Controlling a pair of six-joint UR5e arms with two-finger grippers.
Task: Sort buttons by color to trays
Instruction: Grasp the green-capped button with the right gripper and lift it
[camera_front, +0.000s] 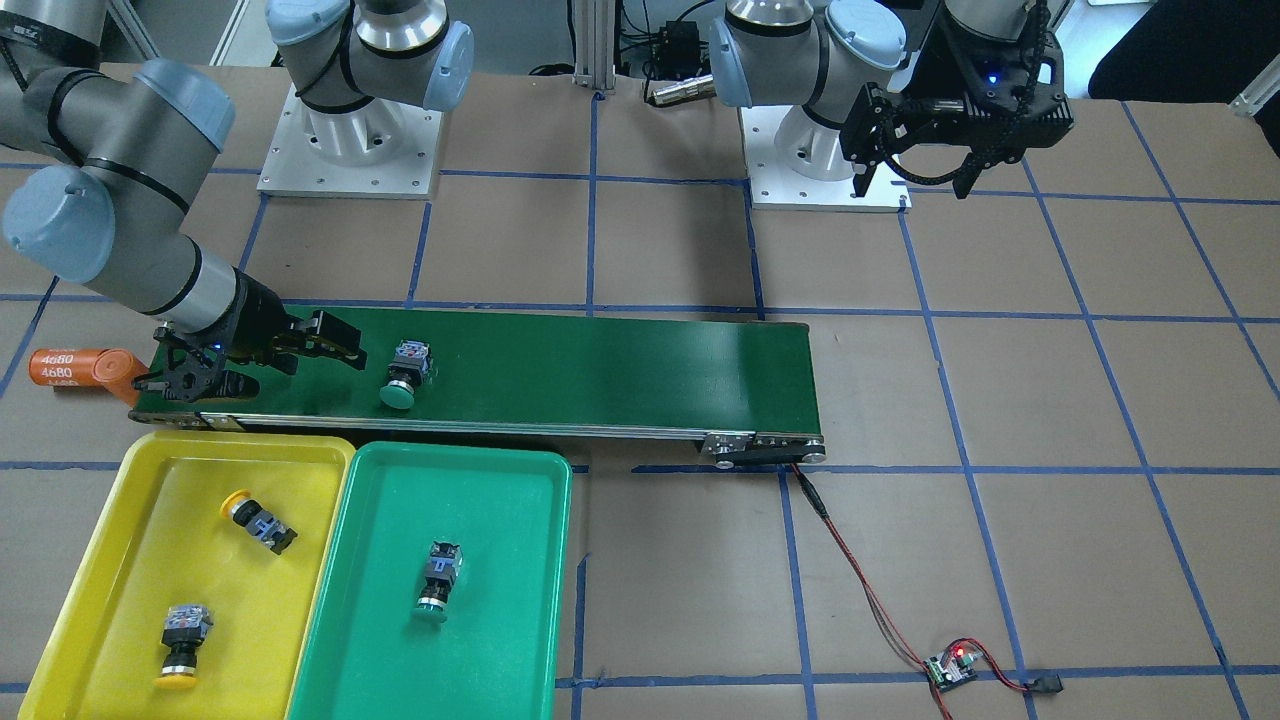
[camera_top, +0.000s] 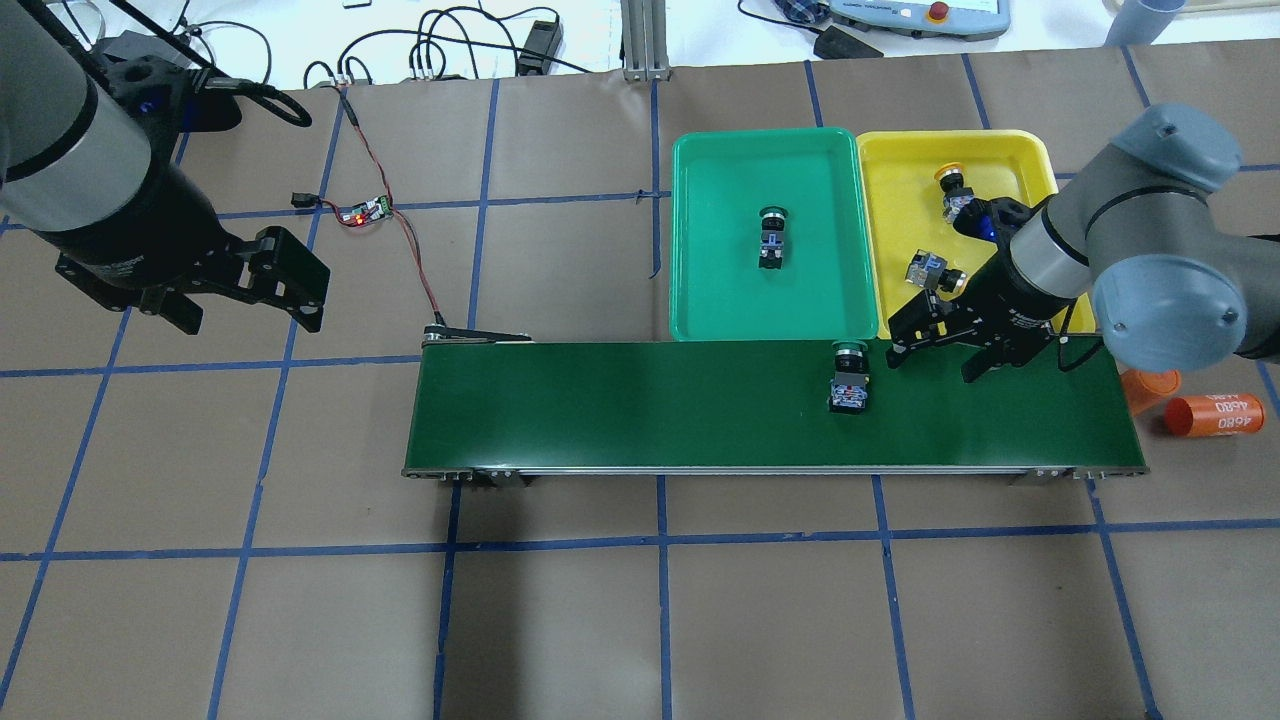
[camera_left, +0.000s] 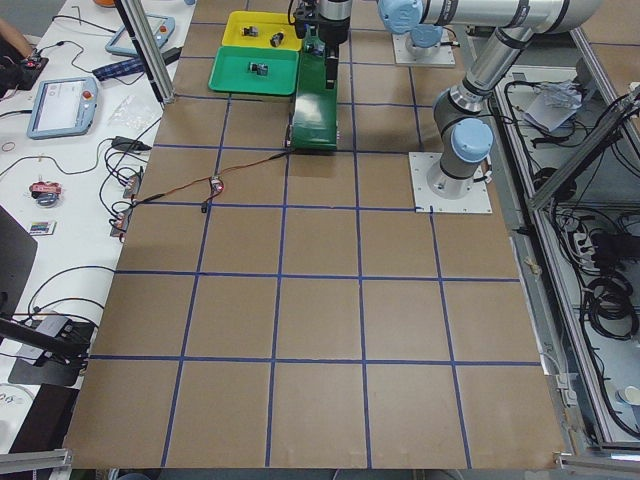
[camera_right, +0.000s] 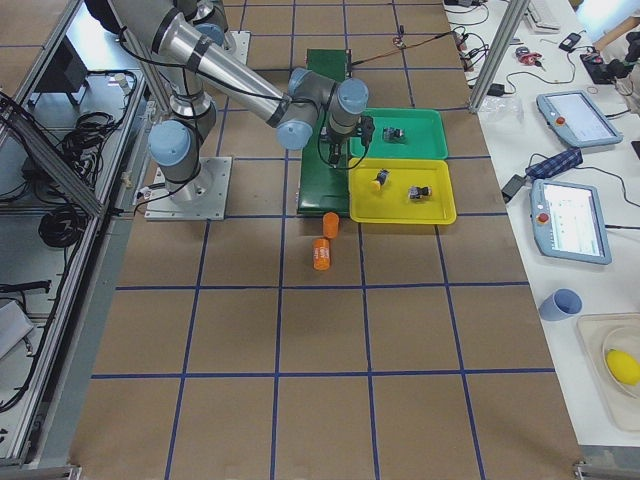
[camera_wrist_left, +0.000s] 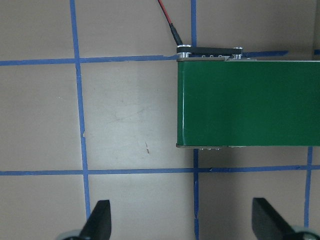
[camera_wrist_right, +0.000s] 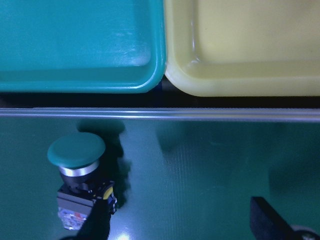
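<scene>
Plainly the danger is a bad descent. In the right wrist view the last green button (camera_wrist_right: 80, 180) does not sit between the jaws. Its switch body lies right under one of the fingers (camera_wrist_right: 95, 225), with the other well apart across bare belt. If the right gripper (camera_top: 940, 355) drops from here, I judge that finger will land on the body and shove or spin it. The round cap could then let it roll toward the belt's edge. A pinch on the cap alone would likely slip off.

That button lies on its side on the conveyor belt (camera_front: 620, 370), near the long edge that faces the trays, cap toward them. It is past the belt's middle toward the end by the orange cylinders (camera_top: 1215, 413). It lies just across that edge from the near corner of the green tray (camera_top: 765, 135). The right gripper hangs over the belt just beside it, jaws spread and holding nothing.

The left gripper (camera_top: 250, 310) hovers off the belt's far end, jaws also wide apart and empty.

The green tray holds one green-capped button (camera_top: 771, 240). The yellow tray (camera_front: 240, 440) holds both yellow ones (camera_front: 258, 520).
</scene>
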